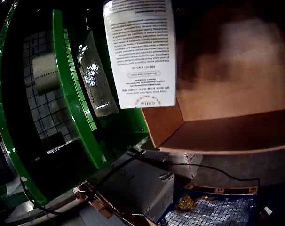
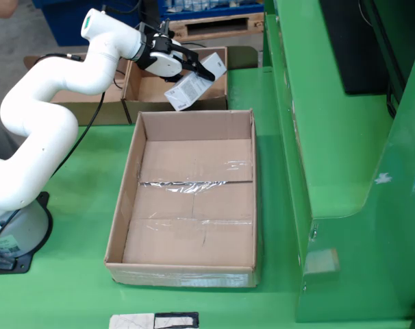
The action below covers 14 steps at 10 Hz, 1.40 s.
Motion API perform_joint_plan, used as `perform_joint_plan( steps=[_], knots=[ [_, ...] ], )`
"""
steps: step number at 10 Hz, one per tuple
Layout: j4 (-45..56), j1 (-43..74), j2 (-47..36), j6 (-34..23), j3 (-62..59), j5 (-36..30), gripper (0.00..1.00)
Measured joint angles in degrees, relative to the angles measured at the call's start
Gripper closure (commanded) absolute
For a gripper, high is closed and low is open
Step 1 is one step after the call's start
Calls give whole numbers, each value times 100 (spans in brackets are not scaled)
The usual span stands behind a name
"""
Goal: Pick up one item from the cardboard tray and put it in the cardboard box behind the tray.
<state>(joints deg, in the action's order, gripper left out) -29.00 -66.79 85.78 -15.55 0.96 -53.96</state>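
In the still view my gripper (image 2: 200,70) is shut on a white printed packet (image 2: 185,91) and holds it tilted above the front right part of the small cardboard box (image 2: 133,81) behind the tray. The large cardboard tray (image 2: 129,185) lies in front of it, and its taped floor shows no items. In the gripper view the packet (image 1: 140,52) hangs at the top with its text upside down. The brown inside of the cardboard box (image 1: 217,127) lies beside and below it.
A green machine frame (image 2: 331,137) stands right of the tray and also fills the left of the gripper view (image 1: 72,94). Blue crates and a pallet (image 2: 214,20) lie behind the box. The arm's base (image 2: 9,233) stands at the left. A paper slip (image 2: 153,320) lies by the front edge.
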Motion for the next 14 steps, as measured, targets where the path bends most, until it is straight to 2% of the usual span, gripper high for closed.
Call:
perform_joint_plan(
  steps=[9, 14],
  knots=[
    [-26, -9, 52, -167, -35, 0, 100],
    [-9, -18, 52, -220, -35, 0, 50]
  ],
)
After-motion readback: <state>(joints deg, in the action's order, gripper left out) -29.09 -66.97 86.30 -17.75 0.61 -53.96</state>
